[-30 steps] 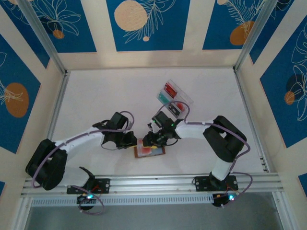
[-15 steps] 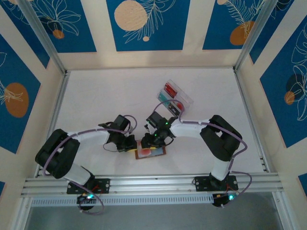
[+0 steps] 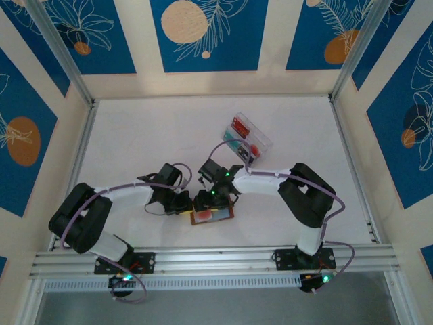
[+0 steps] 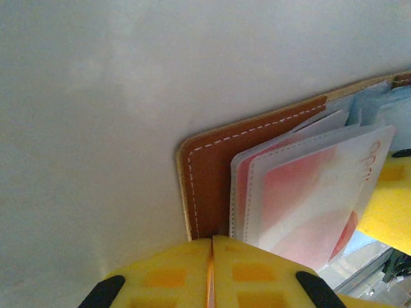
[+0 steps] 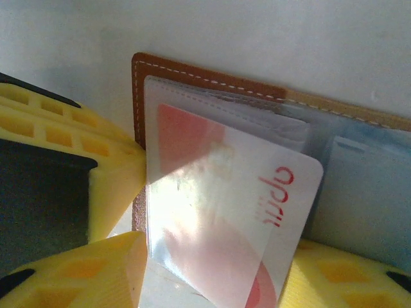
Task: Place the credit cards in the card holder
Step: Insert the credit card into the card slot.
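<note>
Left gripper (image 4: 212, 273), shut, is sitting at the brown edge of the open card holder (image 4: 207, 168). Right gripper (image 5: 215, 260) is straddling a credit card (image 5: 221, 205) (partly sleeved in it); whether it is pinching, I cannot tell.

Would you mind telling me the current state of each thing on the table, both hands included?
card holder: open, lying flat on the table.
red and white card: partly inside a clear sleeve of the holder, one end sticking out.
left hand: shut, tips at the holder's brown edge.
right hand: jaws apart either side of the card; grip unclear.
clear tray: holding red and teal cards.
</note>
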`<action>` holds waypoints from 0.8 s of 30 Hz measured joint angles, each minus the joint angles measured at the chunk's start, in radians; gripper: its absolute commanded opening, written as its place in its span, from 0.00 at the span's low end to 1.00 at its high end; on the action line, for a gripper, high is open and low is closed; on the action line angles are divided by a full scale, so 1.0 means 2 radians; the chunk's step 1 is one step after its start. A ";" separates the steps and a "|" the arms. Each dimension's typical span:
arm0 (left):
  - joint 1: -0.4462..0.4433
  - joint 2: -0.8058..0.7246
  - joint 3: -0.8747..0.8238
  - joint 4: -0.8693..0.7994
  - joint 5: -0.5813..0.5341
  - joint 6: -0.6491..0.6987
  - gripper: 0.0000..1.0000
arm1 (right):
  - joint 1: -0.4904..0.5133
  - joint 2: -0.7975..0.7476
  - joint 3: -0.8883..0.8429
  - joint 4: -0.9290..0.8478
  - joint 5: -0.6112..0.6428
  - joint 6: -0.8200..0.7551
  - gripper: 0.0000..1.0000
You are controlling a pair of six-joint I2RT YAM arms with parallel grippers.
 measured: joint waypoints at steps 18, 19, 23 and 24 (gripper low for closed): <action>0.000 -0.007 -0.012 0.017 0.002 -0.013 0.08 | 0.024 0.020 0.043 -0.060 0.029 0.060 0.57; 0.000 -0.008 -0.012 0.018 0.001 -0.014 0.08 | 0.026 0.019 0.045 -0.064 0.037 0.060 0.57; -0.002 -0.009 -0.013 0.024 -0.001 -0.018 0.08 | 0.039 0.020 0.075 -0.108 0.089 0.060 0.58; -0.003 -0.009 -0.013 0.025 -0.002 -0.019 0.08 | 0.041 0.022 0.085 -0.117 0.101 0.059 0.60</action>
